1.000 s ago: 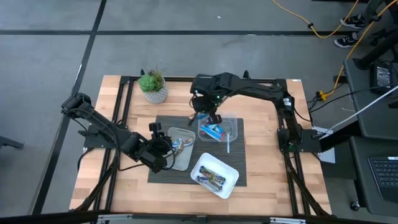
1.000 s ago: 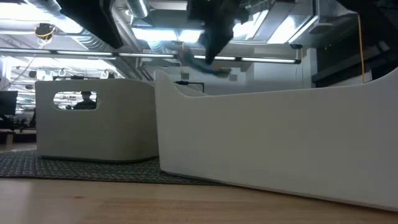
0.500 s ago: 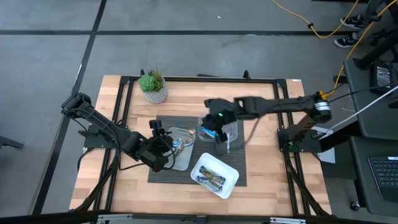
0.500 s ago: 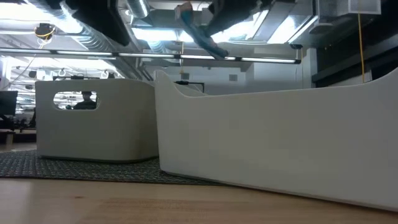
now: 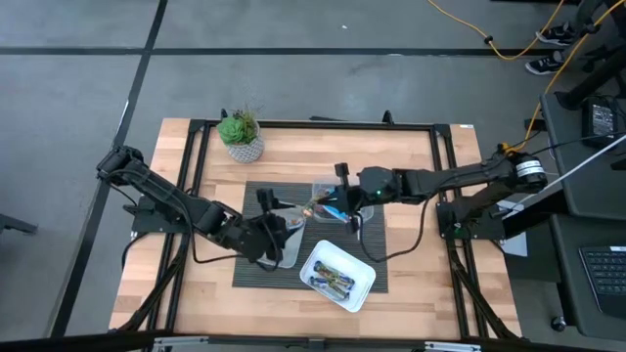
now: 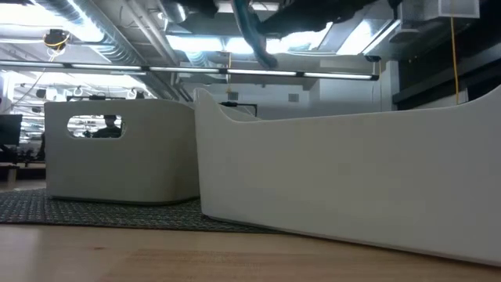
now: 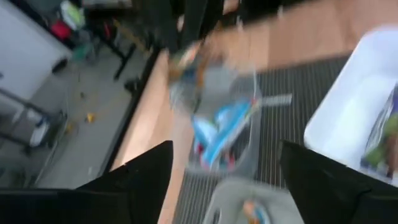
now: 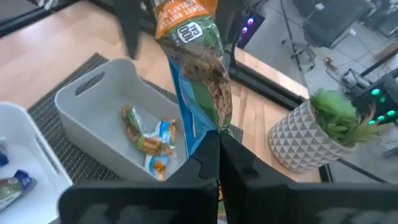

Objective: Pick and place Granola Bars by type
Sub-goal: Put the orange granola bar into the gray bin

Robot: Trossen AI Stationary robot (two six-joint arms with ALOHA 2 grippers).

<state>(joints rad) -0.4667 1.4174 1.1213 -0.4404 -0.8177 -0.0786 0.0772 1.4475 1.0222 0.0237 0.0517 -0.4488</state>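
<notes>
As you look straight down on the tabletop [image 5: 411, 156], your right tool [image 5: 337, 198] reaches over the dark ribbed mat [image 5: 377, 269], its fingers pressed together on one granola bar [image 5: 320, 204] that juts out from its tip. Just beneath it sits the clear tray [image 5: 364, 202] with blue bars. Your left tool [image 5: 277, 232] lies over the grey tray [image 5: 291, 227], close to the right tool, fingers spread apart and empty. The white tray [image 5: 364, 281], on the near side of both tools, holds more bars. A potted plant [image 5: 241, 135] stands well apart.

From tabletop height, two pale tray walls fill the scene, and the held bar [image 6: 252, 33] hangs high above them.

From your left wrist, two dark fingers [image 7: 140, 180] stand wide, with blurred blue bars [image 7: 219, 130] in the clear tray ahead.

From your right wrist, the closed fingers [image 8: 214, 163] clamp the bar [image 8: 198, 68] by one end; beyond it, bars [image 8: 149, 140] lie in the grey tray [image 8: 93, 109].
</notes>
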